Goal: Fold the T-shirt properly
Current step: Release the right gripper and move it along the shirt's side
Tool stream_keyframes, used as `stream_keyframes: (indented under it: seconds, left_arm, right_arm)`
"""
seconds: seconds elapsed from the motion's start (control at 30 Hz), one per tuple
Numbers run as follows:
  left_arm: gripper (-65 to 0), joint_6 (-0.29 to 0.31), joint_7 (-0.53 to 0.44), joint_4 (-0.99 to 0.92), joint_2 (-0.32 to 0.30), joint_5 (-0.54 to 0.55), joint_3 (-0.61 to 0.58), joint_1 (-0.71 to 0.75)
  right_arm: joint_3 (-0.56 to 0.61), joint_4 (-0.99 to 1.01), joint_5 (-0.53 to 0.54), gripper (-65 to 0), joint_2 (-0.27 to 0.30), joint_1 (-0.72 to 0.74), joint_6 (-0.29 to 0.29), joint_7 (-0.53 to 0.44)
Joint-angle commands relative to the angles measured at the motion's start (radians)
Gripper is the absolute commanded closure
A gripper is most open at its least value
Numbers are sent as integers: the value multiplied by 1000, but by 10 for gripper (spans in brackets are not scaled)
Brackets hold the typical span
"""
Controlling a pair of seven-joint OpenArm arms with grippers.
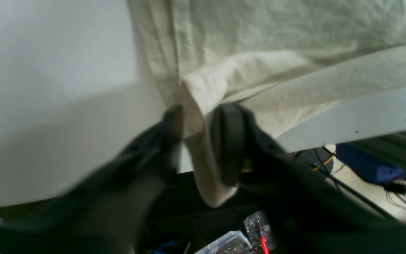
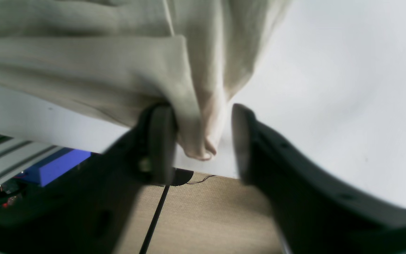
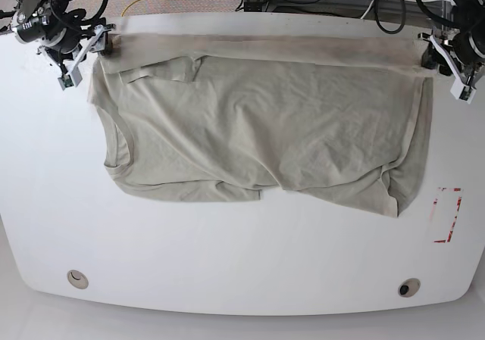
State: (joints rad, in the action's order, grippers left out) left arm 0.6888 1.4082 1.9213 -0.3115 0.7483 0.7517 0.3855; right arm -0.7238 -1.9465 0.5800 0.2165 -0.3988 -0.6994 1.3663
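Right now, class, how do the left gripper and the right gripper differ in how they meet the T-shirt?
The left gripper has cloth filling most of its gap; the right gripper stands wider, with cloth against one finger only. The left gripper sits at the hem end of the T-shirt, the right gripper at its collar end. Both are open at the far edge of the table.

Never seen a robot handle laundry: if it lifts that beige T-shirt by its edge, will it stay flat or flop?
Probably flop: the T-shirt lies wrinkled, and its corner droops in folds between the left gripper jaws. It looks thin, so likely light. A push would probably bunch it on the table.
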Motion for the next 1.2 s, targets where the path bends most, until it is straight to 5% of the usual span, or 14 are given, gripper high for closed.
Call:
stream_keyframes:
  seconds: [0.0, 0.1, 0.4, 0.73, 1.17]
  left_arm:
    - [-326, -5, -12, 13, -30, 6, -4, -4]
    - [-339, -5, -12, 11, -31, 6, -25, -4]
    - [-339, -1, -12, 13, -30, 14, -31, -78]
    - [-339, 1, -12, 13, -25, 14, -5, -191]
    - [-343, -8, -12, -15, -22, 6, -2, -297]
  right_arm:
    - [-9, -15, 7, -541, 18, 7, 1, -9]
    - [-9, -17, 5, -650, 18, 37, 1, -9]
    - [-9, 3, 5, -650, 25, 194, 1, -9]
    - [-1, 293, 5, -650, 67, 455, 1, -23]
    - [160, 844, 5, -650, 177, 782, 1, -271]
